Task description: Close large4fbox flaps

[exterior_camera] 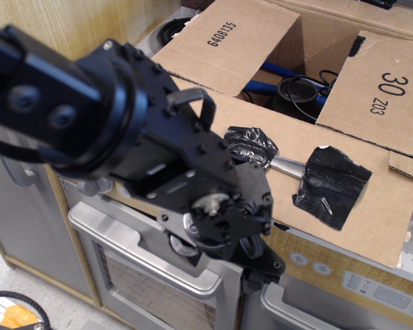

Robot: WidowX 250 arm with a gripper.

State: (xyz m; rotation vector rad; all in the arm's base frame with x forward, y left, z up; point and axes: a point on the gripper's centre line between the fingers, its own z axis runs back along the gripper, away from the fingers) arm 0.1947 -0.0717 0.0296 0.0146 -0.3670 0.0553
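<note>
From where I stand the gripper [258,275], its jaws too hidden to judge, hangs below the front flap [344,220] of the large4fbox [310,41], which lies toward two o'clock, its long edge running left-right.

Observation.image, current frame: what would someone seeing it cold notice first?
The black robot arm fills the left and centre foreground, its gripper low in front of the oven, jaw state hidden. Behind it, the large4fbox sits open on the toy stove, cables visible inside. Its near flap hangs forward with two black tape patches over a metal strip; the flaps printed "6408135" and "30" lie flat.
</note>
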